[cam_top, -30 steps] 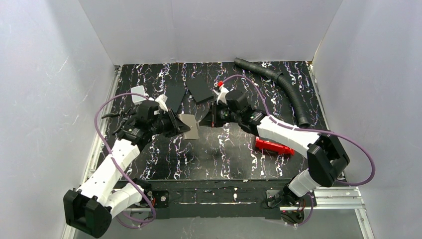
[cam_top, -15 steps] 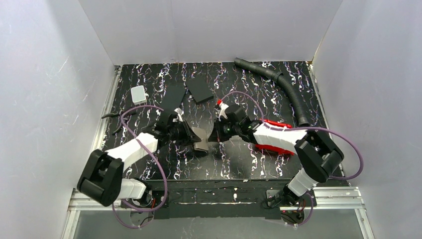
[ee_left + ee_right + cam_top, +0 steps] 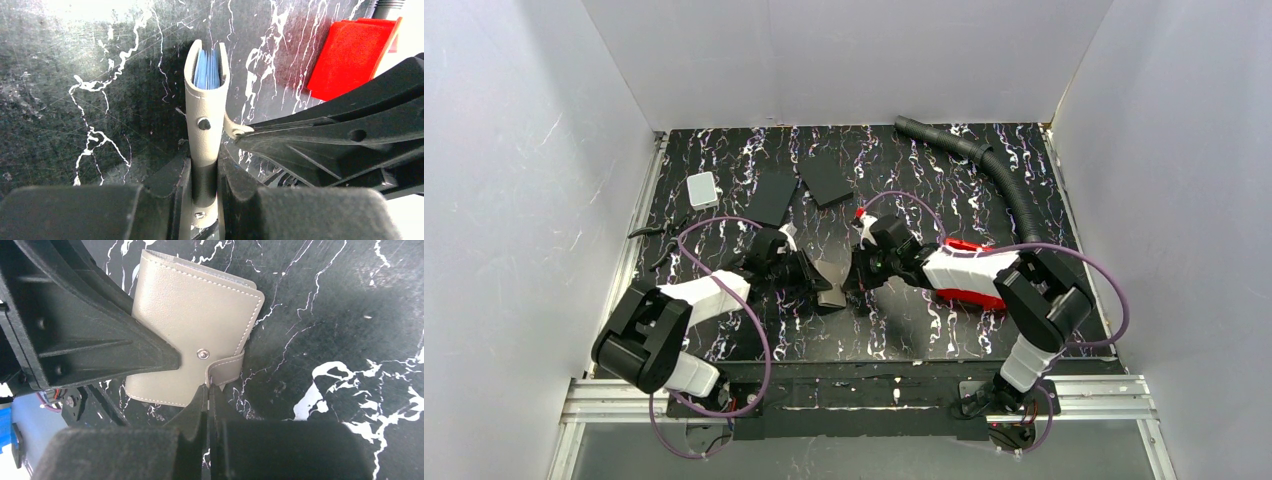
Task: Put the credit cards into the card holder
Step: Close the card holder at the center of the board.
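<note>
Both arms have swung down and in towards the front middle of the table (image 3: 724,330) since a second ago, and the card holder (image 3: 829,284) has come with them, nearer the front edge than it was. The white box (image 3: 702,188) at the back left, half hidden before, is now in full view, while the right arm now lies across part of the red tray (image 3: 969,296).

The left gripper (image 3: 204,165) is clamped on the card holder, one finger on each face, holding it on edge between the two grippers. The right gripper (image 3: 207,389) has its jaws pressed together, tips touching the free end of the snap tab (image 3: 226,369); whether they nip it I can't tell.

The holder is folded closed: taupe, stitched along the rim, a small round stud on its face, the tab wrapping round its edge. From the left wrist, thin blue edges show between its leaves.
</note>
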Tool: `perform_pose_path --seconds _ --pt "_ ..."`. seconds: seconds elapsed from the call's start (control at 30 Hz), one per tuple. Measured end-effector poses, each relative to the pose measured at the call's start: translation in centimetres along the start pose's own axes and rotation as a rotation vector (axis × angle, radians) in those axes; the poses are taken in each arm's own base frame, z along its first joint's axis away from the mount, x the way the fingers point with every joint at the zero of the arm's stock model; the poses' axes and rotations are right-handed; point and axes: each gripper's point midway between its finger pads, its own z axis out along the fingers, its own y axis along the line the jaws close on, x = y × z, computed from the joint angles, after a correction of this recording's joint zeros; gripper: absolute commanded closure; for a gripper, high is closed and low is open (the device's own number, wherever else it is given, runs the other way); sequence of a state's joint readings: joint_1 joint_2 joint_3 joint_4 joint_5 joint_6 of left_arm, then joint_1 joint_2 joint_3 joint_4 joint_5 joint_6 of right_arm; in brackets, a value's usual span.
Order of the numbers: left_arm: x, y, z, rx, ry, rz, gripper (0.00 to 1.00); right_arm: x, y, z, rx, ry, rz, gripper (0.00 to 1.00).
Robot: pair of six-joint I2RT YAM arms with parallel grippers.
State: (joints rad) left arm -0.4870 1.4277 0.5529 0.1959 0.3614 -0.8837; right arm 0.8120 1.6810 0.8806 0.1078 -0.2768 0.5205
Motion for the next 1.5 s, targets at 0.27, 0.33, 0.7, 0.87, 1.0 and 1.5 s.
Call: perform_pose_path --seconds 0.27,0.33,0.7,0.87,1.0,1.5 --pt "-0.1 0.0 0.4 0.029 -0.017 0.026 1.00 -0.2 0.1 1.0 -0.018 0.010 0.003 0.99" --pt "-0.1 0.1 0.5 0.032 -0.017 0.026 1.00 -0.5 0.1 1.3 -0.016 0.008 0.004 0.99" --pt "-0.1 0.3 0.6 0.035 -0.020 0.025 1.00 -0.5 0.0 1.7 -0.006 0.026 0.017 0.99" --pt "-0.2 0.3 0.6 0.035 -0.023 0.021 1.00 -0.6 -0.1 1.8 0.015 0.034 0.020 0.99" --pt "-0.2 0.4 0.6 0.036 -0.024 0.021 1.00 -0.5 -0.2 1.8 0.041 0.038 0.018 0.99" --pt "-0.1 0.4 0.7 0.038 -0.023 0.020 1.00 -1.1 -0.6 2.2 0.082 0.036 0.035 0.99"
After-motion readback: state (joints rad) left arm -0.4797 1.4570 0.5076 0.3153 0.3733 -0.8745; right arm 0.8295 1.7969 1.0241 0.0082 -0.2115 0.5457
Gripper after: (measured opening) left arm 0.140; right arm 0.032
